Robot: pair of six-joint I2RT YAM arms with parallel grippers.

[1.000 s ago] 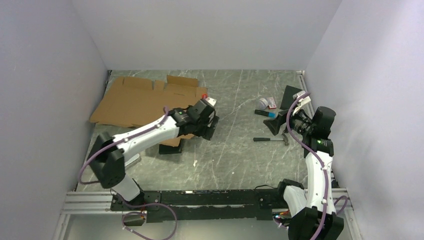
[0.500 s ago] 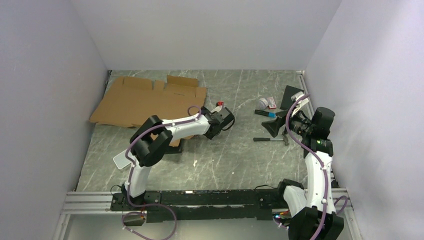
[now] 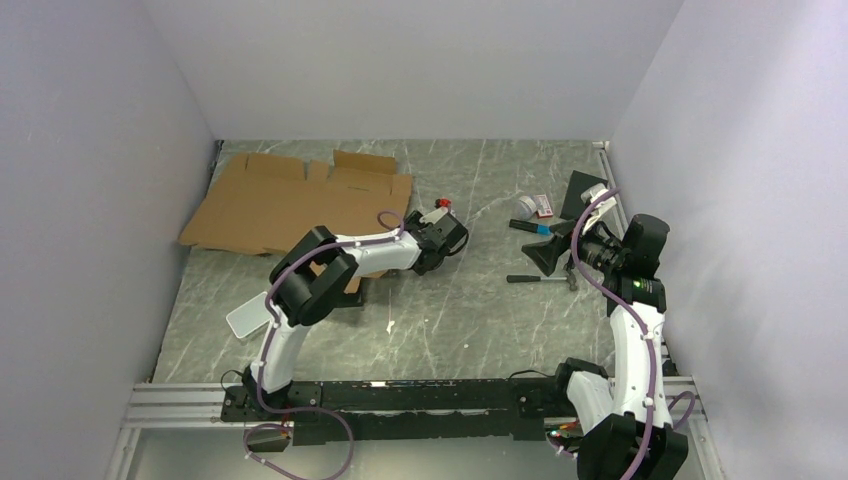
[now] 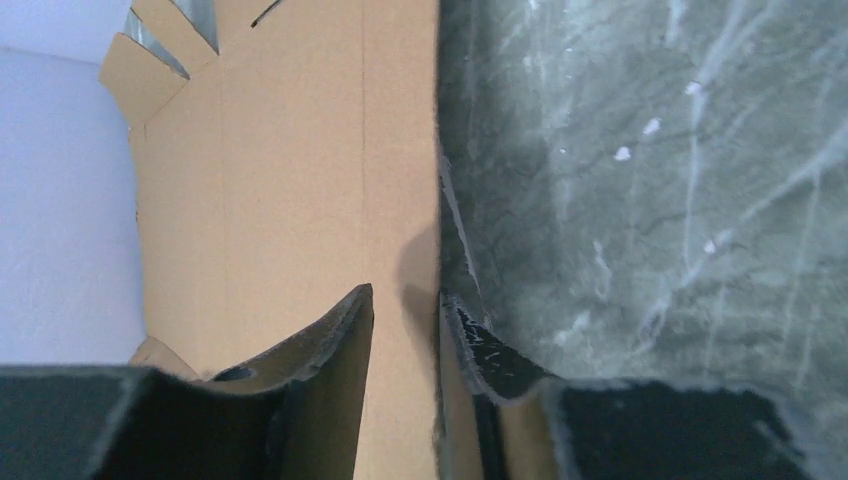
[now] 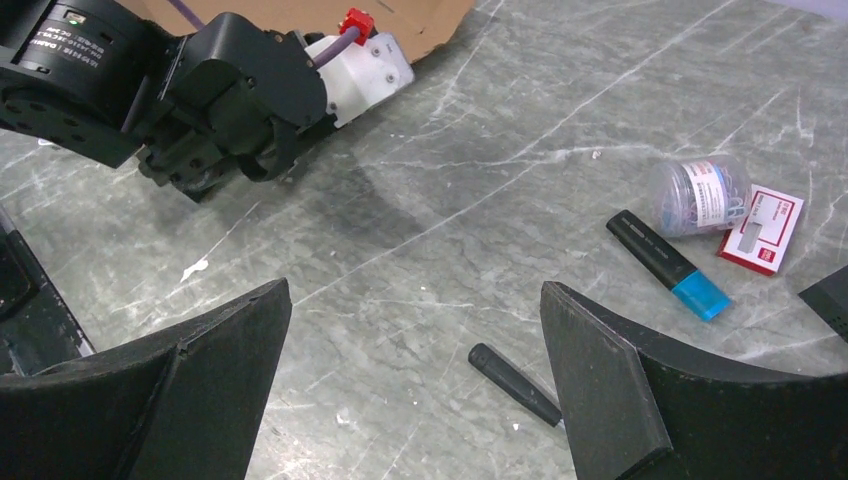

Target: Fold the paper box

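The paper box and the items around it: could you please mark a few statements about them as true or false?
1. The paper box lies unfolded on the table. True.
2. The right gripper holds the blue-tipped marker. False: it is open and empty, and the marker lies on the table.
3. The left gripper straddles the paper box's edge. True.
4. The jar of paper clips sits on the cardboard. False: it lies on bare table beside a red-and-white box.
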